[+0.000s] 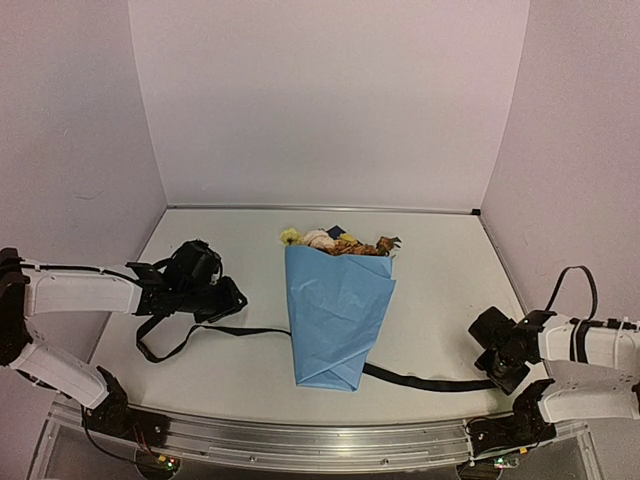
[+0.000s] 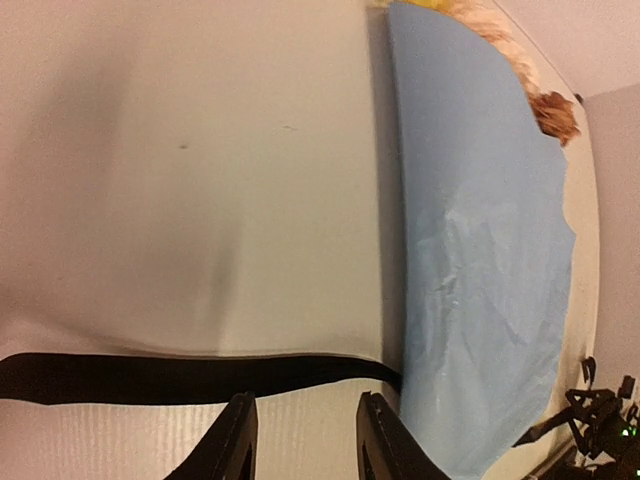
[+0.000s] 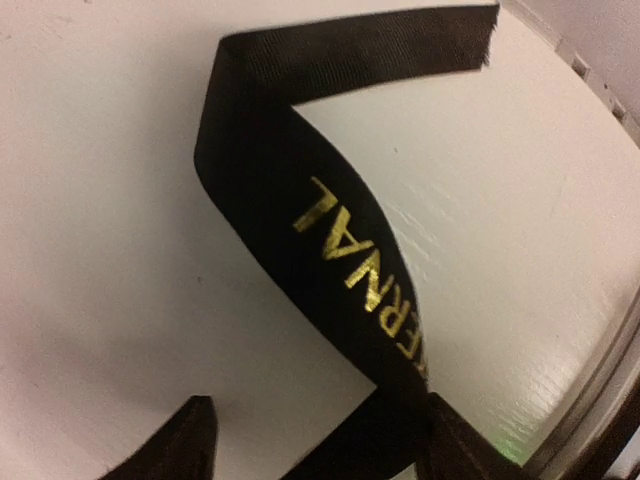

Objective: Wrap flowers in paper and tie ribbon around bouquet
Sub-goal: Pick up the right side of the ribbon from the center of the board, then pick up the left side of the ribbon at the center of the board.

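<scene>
Cone and contents: I see the flowers point(image 1: 335, 240) inside the paper point(image 1: 335, 310) cone, mid tabletop point(image 1: 450, 270), heads poking out the far end.
Strap: the ribbon point(image 1: 240, 330) passes beneath the cone's narrow near end, with tails running left and right.
Left side: my left tool point(image 2: 312, 440) has its fingers apart and empty, and the ribbon lies just beyond them.
Right side: my right tool point(image 3: 325, 450) has its fingers apart with a ribbon tail between them, not pinched.
Handling: I judge the ribbon limp and slippery, so I'd grip it near each tail. The paper is light and creases easily.
</scene>
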`<state>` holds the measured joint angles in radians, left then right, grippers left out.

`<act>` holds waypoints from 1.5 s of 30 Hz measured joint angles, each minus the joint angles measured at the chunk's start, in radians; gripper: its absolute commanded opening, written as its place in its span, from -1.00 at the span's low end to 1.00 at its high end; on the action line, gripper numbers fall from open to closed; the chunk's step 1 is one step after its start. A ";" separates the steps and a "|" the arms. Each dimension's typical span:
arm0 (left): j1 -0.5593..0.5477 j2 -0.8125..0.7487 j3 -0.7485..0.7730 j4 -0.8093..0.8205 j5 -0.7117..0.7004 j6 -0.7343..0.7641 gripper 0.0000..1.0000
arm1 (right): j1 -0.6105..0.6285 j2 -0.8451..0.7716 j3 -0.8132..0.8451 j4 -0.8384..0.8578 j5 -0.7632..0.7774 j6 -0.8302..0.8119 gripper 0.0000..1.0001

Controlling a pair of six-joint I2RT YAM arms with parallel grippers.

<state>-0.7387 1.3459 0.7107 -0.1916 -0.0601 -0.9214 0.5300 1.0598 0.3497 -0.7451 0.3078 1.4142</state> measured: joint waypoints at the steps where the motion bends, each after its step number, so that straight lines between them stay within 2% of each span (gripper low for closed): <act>1: 0.008 -0.004 -0.001 -0.024 -0.016 -0.019 -0.26 | -0.007 0.001 -0.004 0.012 0.012 -0.009 -0.27; 4: 0.035 -0.023 -0.004 -0.101 -0.078 -0.080 -0.09 | -0.030 0.004 -0.011 0.048 0.041 -0.052 -0.71; 7: 0.061 -0.042 -0.004 -0.209 -0.168 -0.153 0.02 | -0.056 0.012 -0.008 0.079 0.039 -0.093 -0.98; 11: 0.098 -0.044 -0.003 -0.328 -0.256 -0.209 0.05 | -0.086 0.040 0.017 0.110 0.006 -0.152 -1.00; 14: 0.141 -0.043 -0.003 -0.382 -0.278 -0.239 0.01 | -0.099 0.068 0.047 0.121 -0.037 -0.193 -1.00; 19: 0.191 -0.045 -0.002 -0.479 -0.317 -0.356 0.32 | -0.103 0.095 0.089 0.124 -0.133 -0.257 -1.00; 24: 0.242 -0.049 0.001 -0.625 -0.355 -0.492 0.39 | -0.104 0.114 0.133 0.124 -0.195 -0.295 -1.00; 29: 0.325 -0.088 -0.053 -0.665 -0.357 -0.561 0.45 | -0.104 0.131 0.155 0.124 -0.238 -0.324 -1.00; 33: 0.348 -0.078 -0.080 -0.672 -0.339 -0.588 0.45 | -0.104 0.140 0.168 0.124 -0.264 -0.341 -1.00; 37: 0.353 -0.022 -0.080 -0.652 -0.319 -0.604 0.23 | -0.109 0.147 0.184 0.123 -0.284 -0.353 -1.00; 40: 0.365 0.028 -0.080 -0.622 -0.297 -0.615 -0.21 | -0.113 0.154 0.196 0.123 -0.297 -0.359 -1.00; 43: 0.377 0.076 -0.087 -0.581 -0.276 -0.624 -0.91 | -0.120 0.174 0.212 0.122 -0.303 -0.364 -1.00; 45: 0.384 0.081 -0.090 -0.547 -0.275 -0.621 -1.00 | -0.132 0.201 0.229 0.121 -0.308 -0.368 -1.00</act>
<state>-0.3542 1.4272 0.6206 -0.7384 -0.3354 -1.5426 0.3980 1.2606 0.5789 -0.6242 -0.0005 1.0460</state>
